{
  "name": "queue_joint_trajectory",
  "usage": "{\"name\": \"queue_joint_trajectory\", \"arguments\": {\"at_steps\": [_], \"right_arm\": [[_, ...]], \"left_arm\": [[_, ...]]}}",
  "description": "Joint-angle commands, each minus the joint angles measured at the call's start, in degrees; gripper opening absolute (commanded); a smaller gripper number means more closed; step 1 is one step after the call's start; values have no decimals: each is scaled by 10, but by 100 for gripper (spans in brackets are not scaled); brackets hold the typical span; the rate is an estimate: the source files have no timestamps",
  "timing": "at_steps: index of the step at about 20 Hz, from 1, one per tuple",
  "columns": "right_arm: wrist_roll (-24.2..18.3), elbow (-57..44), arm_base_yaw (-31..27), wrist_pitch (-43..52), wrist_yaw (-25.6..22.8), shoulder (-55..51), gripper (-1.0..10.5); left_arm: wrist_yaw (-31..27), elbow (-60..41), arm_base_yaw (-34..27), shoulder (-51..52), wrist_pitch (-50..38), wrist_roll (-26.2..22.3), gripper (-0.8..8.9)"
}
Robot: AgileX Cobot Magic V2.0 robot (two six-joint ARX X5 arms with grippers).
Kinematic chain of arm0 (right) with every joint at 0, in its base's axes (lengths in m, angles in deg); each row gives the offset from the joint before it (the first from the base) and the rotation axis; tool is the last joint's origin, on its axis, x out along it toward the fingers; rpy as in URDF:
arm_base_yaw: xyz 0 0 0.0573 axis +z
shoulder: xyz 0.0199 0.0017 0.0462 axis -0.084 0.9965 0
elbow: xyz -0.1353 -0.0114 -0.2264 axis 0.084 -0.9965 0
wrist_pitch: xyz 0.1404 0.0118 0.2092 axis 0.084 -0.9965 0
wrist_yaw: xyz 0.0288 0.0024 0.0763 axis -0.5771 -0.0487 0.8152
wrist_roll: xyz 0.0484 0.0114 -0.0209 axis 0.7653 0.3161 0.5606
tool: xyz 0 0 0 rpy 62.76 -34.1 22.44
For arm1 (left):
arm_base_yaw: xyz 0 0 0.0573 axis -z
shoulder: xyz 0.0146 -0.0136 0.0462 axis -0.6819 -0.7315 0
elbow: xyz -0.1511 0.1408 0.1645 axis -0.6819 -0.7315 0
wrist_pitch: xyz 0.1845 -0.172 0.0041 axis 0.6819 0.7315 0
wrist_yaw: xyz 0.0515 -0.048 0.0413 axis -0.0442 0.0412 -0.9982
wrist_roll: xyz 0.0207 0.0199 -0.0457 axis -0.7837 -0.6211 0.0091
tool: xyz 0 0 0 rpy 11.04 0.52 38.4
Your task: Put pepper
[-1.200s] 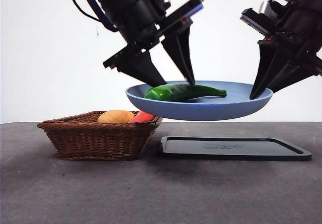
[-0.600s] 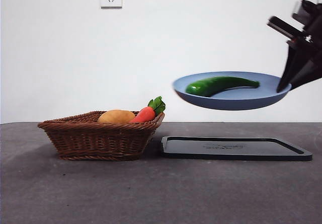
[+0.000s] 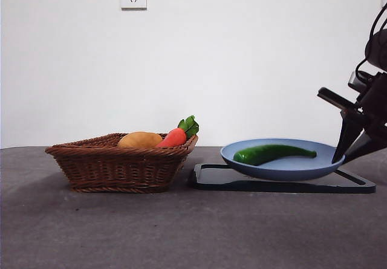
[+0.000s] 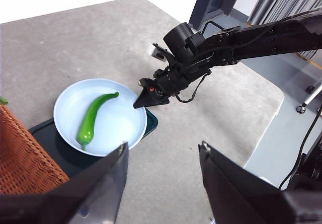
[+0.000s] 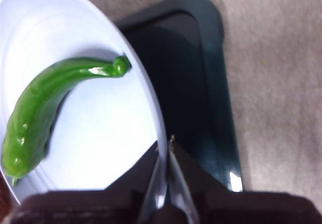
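The dark-green pepper (image 3: 273,153) lies in the blue plate (image 3: 284,171), which is low over the black tray (image 3: 284,184); I cannot tell whether they touch. My right gripper (image 3: 346,154) is shut on the plate's right rim. In the right wrist view its jaws (image 5: 165,144) pinch the rim of the plate (image 5: 105,138), with the pepper (image 5: 50,103) lying across the plate. My left gripper (image 4: 163,146) is open and empty, high above the table and out of the front view. From there I see the pepper (image 4: 93,117), the plate (image 4: 123,123) and the right gripper (image 4: 146,99).
A wicker basket (image 3: 121,166) stands left of the tray, holding a tan potato-like lump (image 3: 139,140) and an orange carrot (image 3: 175,138) with a green top. The tray also shows in the right wrist view (image 5: 196,83). The table's rounded edge shows in the left wrist view.
The left arm has left the front view. The right gripper has carried the plate with the pepper to the right and down, from well above the tray to just over it.
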Motion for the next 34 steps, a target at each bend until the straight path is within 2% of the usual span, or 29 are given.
{"name": "queue_joint_trajectory", "arguments": {"at_steps": [1, 5, 11, 17, 19, 23, 27, 32, 33, 34], "right_arm": [[3, 11, 1, 1, 3, 23, 6], [-2, 11, 1, 0, 4, 25, 9], [-3, 11, 0, -15, 7, 5, 158], [-43, 11, -3, -66, 7, -135, 157], [-79, 11, 0, -121, 7, -215, 157], [-129, 11, 41, -242, 7, -366, 155], [-134, 11, 109, -327, 7, -491, 154], [-134, 11, 172, -432, 7, -576, 149], [-134, 11, 177, -446, 7, -582, 125], [-139, 11, 179, -455, 7, -586, 78]], "left_arm": [[-12, 11, 5, -4, -3, -7, 247], [-13, 11, 5, -4, -4, -7, 247], [-13, 11, 5, -4, -3, -9, 247], [-15, 11, 5, -4, -3, -10, 247], [-28, 11, 5, -4, -1, -22, 247], [-43, 11, 5, -5, 5, -24, 247], [-42, 11, 5, -5, 20, -24, 246], [-42, 11, 5, -5, 54, -24, 243], [-43, 11, 5, -5, 61, -24, 226], [-43, 11, 5, -5, 66, -24, 167]]}}
